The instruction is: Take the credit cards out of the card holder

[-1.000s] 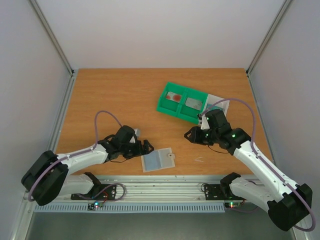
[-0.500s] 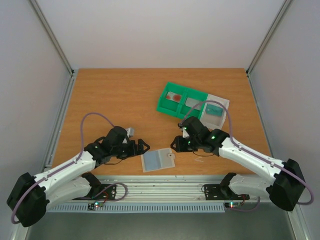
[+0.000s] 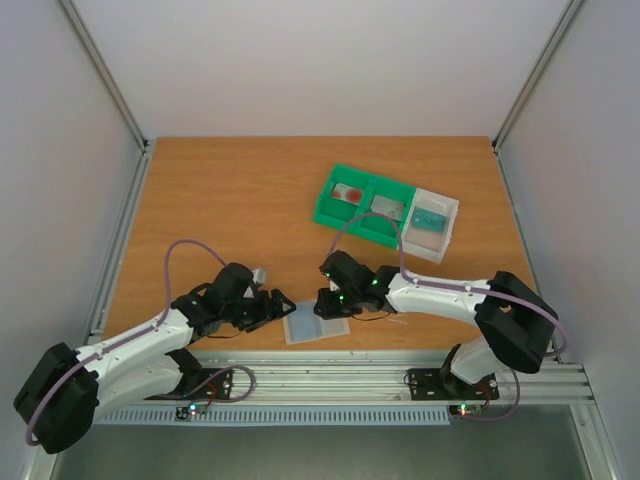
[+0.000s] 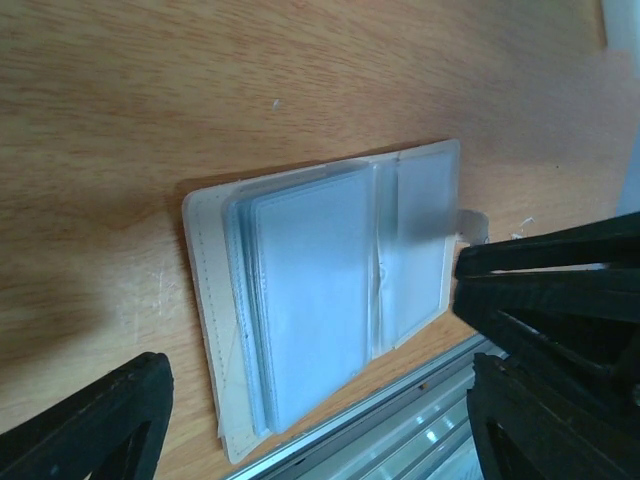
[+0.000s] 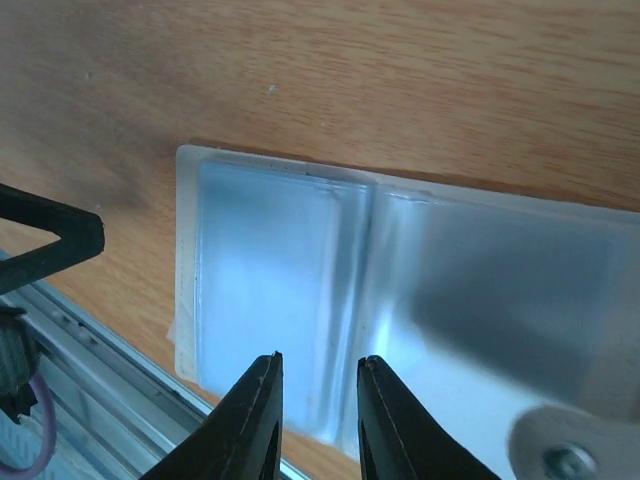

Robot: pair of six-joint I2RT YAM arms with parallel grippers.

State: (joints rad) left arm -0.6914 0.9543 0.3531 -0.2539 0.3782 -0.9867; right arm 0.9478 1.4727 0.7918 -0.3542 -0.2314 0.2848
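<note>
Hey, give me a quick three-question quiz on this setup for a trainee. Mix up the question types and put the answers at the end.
1. True or false: the card holder lies folded shut on the table.
2. How many compartments does the green tray have? A) one B) two C) four
3. Which has its jaws set wider apart, the left gripper or the right gripper?
Key: 1 false, it lies open and flat; 2 B; 3 the left gripper.
</note>
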